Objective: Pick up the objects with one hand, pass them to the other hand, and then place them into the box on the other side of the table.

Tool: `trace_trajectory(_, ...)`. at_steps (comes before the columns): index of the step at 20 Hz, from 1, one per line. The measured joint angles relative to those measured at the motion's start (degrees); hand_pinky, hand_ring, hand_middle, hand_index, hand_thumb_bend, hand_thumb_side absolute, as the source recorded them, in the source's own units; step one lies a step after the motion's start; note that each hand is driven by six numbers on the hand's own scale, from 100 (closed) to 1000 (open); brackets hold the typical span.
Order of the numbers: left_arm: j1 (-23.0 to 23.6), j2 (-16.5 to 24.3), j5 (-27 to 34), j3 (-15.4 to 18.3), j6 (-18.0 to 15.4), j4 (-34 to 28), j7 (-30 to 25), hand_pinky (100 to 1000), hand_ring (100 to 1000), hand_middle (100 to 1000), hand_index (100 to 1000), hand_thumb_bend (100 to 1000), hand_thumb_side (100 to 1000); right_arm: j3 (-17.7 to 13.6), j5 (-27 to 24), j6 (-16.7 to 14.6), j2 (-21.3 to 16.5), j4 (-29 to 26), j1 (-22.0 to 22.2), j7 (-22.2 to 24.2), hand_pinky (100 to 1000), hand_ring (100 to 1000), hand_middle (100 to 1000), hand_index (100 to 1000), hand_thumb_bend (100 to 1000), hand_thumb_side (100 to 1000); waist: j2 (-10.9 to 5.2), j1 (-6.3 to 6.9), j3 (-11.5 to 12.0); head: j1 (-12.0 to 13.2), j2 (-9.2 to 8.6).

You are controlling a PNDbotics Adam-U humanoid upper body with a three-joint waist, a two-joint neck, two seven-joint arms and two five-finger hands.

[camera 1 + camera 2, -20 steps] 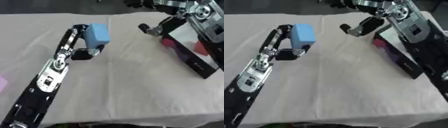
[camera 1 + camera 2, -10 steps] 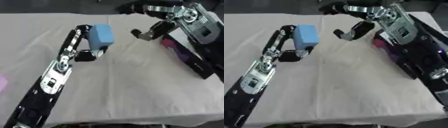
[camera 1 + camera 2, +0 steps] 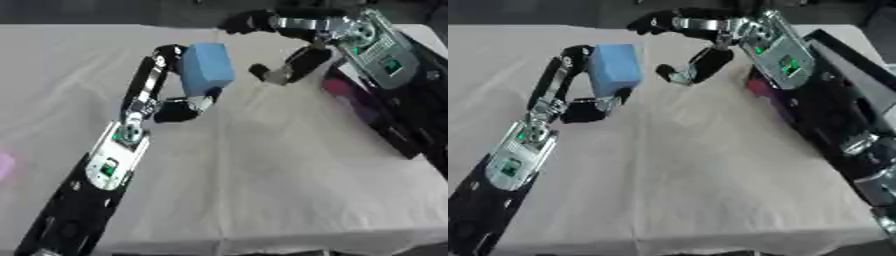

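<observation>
Two hands meet over the far part of the cloth-covered table [image 3: 289, 180], and the task looks roughly at its middle step. The left hand [image 3: 179, 102] holds a light blue block [image 3: 206, 67] lifted off the table, fingers above it and thumb curled in under its lower end, so the block stands nearly upright in the grasp. That much of the job reads as done: the pick-up is made and the block is carried toward the other side.

Just to the right of the block, the right hand [image 3: 284, 70] reaches in from the upper right corner. Its fingers are spread and arched, one set arcing above and a thumb-like part pointing at the block from the side, with a clear gap left between them. It holds nothing and is near the block but not touching it, as far as both eye views show.

Further right of the block, along the table's right edge, lies the dark box [image 3: 385, 125], with something pink or magenta [image 3: 337, 90] showing at its near wall; whether that lies inside it or is part of it cannot be told.

What is left, judging from this: the right hand must come round the block, the left must let go, and the block must then travel right to the box and be set inside. At the table's left edge, well apart from the block, a faint pink patch [image 3: 4, 162] shows, too vague to name.
</observation>
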Motion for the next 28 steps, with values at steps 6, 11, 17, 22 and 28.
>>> trace_trajectory(6, -0.2, -0.5, -0.2, -0.6, 0.1, -0.1, 0.1, 629, 506, 495, 594, 100, 126, 0.3, 3.3, -0.5, 1.1, 0.5, -0.2, -2.7, 1000, 1000, 1000, 1000, 251, 100, 0.44, -0.01, 0.3, -0.5, -0.01)
trace_trajectory(11, -0.3, -0.9, -0.3, -0.7, 0.4, -0.1, 0.1, 629, 506, 494, 593, 100, 124, 0.3, 5.0, -0.8, 1.3, 0.5, -0.3, -4.7, 1000, 1000, 1000, 1000, 361, 100, 0.61, -0.01, 0.3, -0.9, -0.04)
trace_trajectory(17, -0.6, -1.0, -0.8, -0.8, 0.7, 0.5, 0.2, 627, 505, 492, 591, 100, 124, 0.3, 5.1, -1.4, 1.6, 0.4, -0.3, -3.9, 1000, 1000, 1000, 1000, 370, 100, 0.92, 0.05, 0.3, -1.1, -0.08)
trace_trajectory(22, -0.7, -1.4, -1.7, -0.6, 1.0, 1.4, 0.9, 626, 504, 491, 590, 100, 117, 0.2, 3.7, -0.6, 1.6, -1.1, -0.7, -1.9, 1000, 1000, 1000, 1000, 400, 100, 1.08, 0.09, 0.0, -1.1, -0.08)
trace_trajectory(28, -0.8, -1.7, -3.9, -0.6, 1.0, 2.3, 2.2, 615, 499, 486, 583, 100, 100, 0.3, 2.7, 0.5, 1.6, -2.1, -0.7, 0.8, 1000, 1000, 1000, 1000, 359, 100, 1.19, 0.06, 0.0, -1.1, -0.08)
